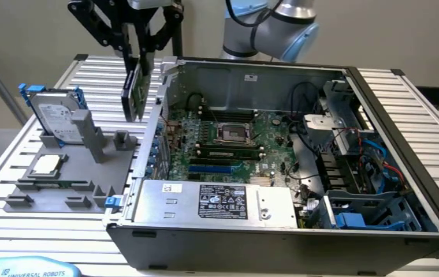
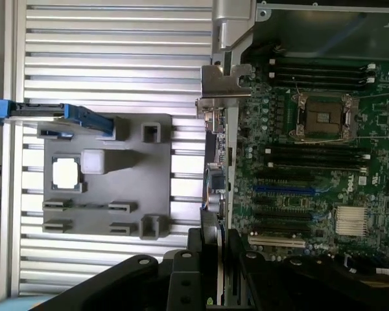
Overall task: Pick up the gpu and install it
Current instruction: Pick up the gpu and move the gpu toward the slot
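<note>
The gpu [image 1: 133,92] hangs upright in the air, a thin green and dark card, with my gripper [image 1: 138,55] shut on its upper edge. It hovers just over the open computer case's wall [image 1: 155,124] on the exterior view's left, between the grey fixture and the motherboard [image 1: 227,147]. In the wrist view the gpu [image 2: 216,175] appears edge-on, its silver end bracket [image 2: 225,81] at the far end, and the black fingers [image 2: 204,243] clamp it on both sides. The blue expansion slot [image 2: 282,190] lies on the board beside the card.
The grey fixture [image 1: 73,187] on the slatted table holds a silver hard drive with blue rails [image 1: 54,118] and a small square CPU chip [image 1: 46,165]. Inside the case are the CPU socket [image 1: 231,134], a power supply [image 1: 212,202], cables and a drive cage [image 1: 358,213].
</note>
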You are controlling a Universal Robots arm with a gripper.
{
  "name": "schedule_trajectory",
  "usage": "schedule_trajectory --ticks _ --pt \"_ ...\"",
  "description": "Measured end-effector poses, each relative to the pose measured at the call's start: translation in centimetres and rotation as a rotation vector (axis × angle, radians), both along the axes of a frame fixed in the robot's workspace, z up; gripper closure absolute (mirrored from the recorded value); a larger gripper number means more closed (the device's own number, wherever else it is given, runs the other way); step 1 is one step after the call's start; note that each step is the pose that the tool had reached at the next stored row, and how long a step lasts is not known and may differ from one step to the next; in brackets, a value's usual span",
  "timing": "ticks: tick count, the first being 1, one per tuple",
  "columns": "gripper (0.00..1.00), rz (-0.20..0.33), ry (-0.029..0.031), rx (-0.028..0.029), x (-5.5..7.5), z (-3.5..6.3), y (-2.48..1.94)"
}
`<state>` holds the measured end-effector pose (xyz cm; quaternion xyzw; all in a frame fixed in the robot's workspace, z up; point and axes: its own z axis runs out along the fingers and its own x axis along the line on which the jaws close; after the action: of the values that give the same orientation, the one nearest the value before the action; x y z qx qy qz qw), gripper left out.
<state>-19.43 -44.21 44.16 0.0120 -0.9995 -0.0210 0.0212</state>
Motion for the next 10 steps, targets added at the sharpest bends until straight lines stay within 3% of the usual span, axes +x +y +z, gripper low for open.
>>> schedule_trajectory --ticks 10 --pt "0.73 0.000 0.0224 -0.0002 4.5 0.00 0.00"
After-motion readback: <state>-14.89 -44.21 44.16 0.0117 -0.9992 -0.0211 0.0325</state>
